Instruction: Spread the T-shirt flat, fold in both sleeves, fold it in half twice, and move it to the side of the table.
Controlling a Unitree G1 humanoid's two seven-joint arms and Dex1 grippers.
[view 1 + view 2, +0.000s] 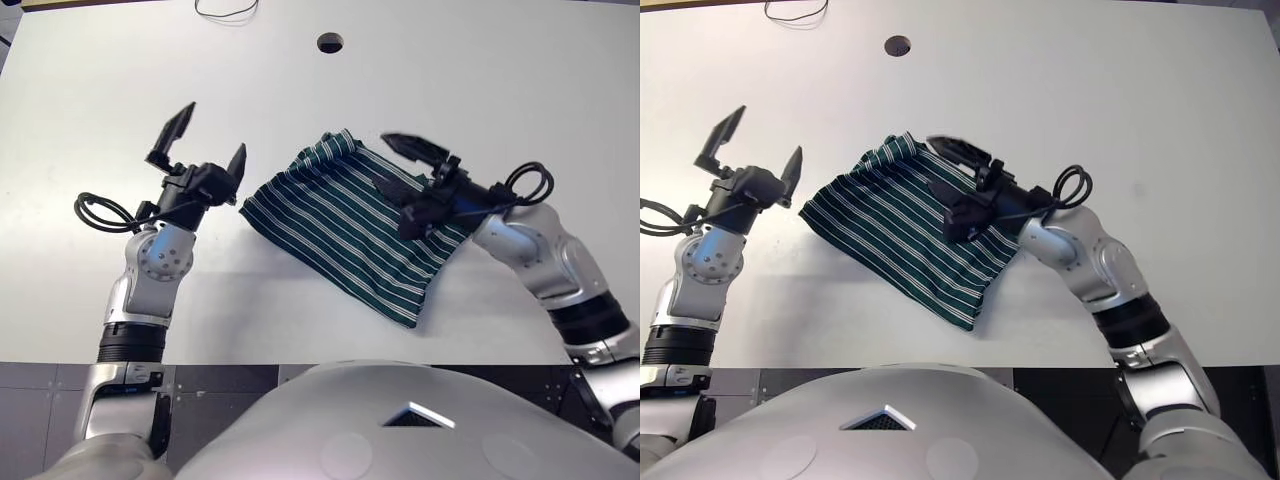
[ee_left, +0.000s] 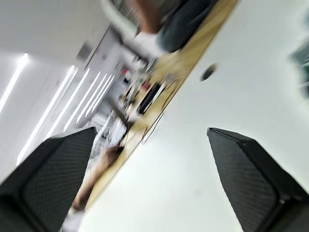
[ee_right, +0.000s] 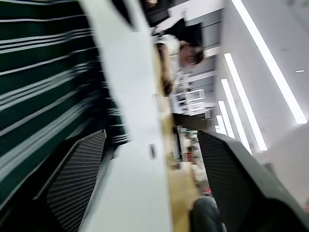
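The T-shirt, dark green with thin white stripes, lies folded into a compact slanted rectangle in the middle of the white table. My left gripper is open and raised just left of the shirt's left corner, with nothing between its fingers. Over the shirt's far right part, my right gripper is also open; both fingers hang above the cloth. In the right wrist view the striped shirt lies beside the open right gripper. The left wrist view has the open left gripper above bare table.
A round cable hole sits in the table at the far middle, with a thin cable at the far edge. Bare white tabletop stretches left and right of the shirt. The table's front edge runs close to my body.
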